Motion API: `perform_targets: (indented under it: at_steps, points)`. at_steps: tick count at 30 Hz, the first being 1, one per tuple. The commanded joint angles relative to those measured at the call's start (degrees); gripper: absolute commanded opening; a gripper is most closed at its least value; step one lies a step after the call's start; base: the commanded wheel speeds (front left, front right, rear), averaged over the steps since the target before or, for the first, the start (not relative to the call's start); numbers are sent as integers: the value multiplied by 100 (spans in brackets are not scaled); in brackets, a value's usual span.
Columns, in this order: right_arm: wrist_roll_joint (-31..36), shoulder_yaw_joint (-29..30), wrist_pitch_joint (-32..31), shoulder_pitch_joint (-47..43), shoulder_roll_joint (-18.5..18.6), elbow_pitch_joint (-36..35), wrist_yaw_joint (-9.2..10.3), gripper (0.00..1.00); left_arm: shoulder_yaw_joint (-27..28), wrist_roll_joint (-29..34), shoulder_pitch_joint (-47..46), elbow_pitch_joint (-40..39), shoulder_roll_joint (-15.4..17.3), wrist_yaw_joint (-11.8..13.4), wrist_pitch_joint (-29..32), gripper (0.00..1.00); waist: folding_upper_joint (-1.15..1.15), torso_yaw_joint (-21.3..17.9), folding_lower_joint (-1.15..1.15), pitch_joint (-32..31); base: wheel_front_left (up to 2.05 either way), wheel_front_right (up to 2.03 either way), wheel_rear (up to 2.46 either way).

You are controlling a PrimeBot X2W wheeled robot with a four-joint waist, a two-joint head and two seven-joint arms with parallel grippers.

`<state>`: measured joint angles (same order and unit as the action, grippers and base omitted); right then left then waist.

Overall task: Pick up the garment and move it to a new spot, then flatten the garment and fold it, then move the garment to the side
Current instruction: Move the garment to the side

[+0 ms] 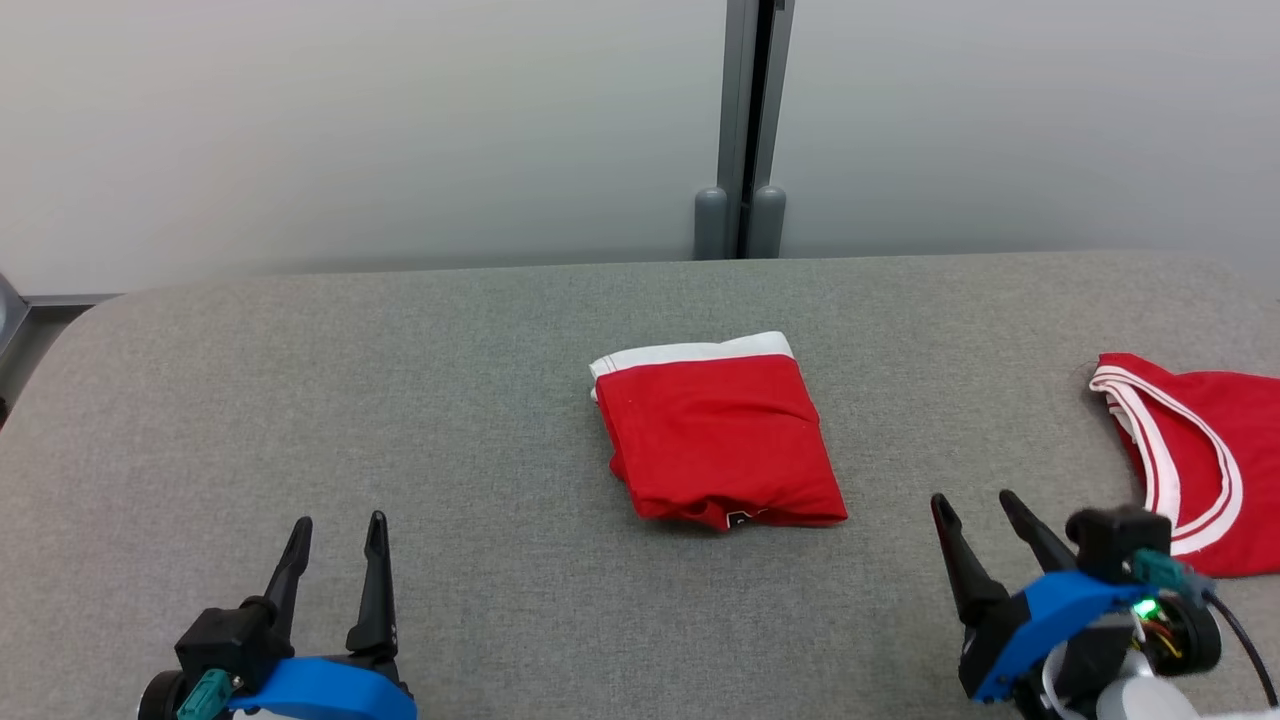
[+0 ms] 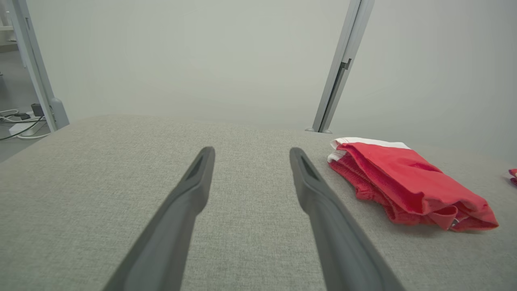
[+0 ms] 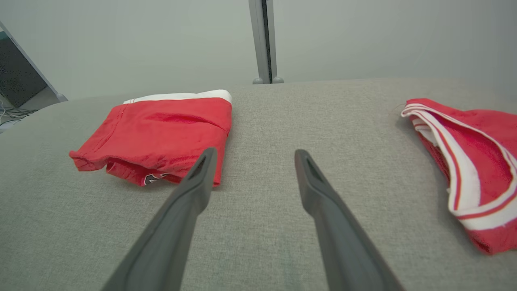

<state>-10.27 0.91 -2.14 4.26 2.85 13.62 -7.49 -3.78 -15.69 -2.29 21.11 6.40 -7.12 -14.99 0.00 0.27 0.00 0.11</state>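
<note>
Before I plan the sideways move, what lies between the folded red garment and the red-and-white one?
Nothing: bare grey surface runs from the folded garment to the red-and-white garment, in head and right wrist views; the right hand sits at its near edge.

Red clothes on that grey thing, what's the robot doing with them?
Nothing is being held right now. One red garment lies folded in the middle of the grey padded surface. Another red top with white trim lies loose at the robot's right. The left gripper and right gripper sit at the near side, jaws open, touching neither piece.
</note>
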Motion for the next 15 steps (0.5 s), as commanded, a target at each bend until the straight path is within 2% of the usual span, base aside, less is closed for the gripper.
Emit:
perform_targets:
  at_steps: [1,7,9,11,15]
  points:
    - [-68,-25,-301,260,7,35,-2,100,-4,9,-103,-31,13,-42,-25,100,0,43,0,64,0,0,0]
    - [-281,79,-2101,1433,6,432,-2,100,-177,28,-397,-147,47,-45,-25,100,0,279,0,447,0,0,0]
    - [-417,170,-2509,1903,9,665,-2,100,-241,51,-537,-201,46,-47,-25,100,0,405,0,610,0,0,0]
    - [-596,278,-2790,2276,8,993,-2,100,-334,60,-659,-226,52,-35,-25,100,0,546,0,766,0,0,0]
    - [-444,621,-2943,3009,12,1724,-2,100,-523,52,-944,-296,35,-37,-25,100,0,812,0,1123,0,0,0]
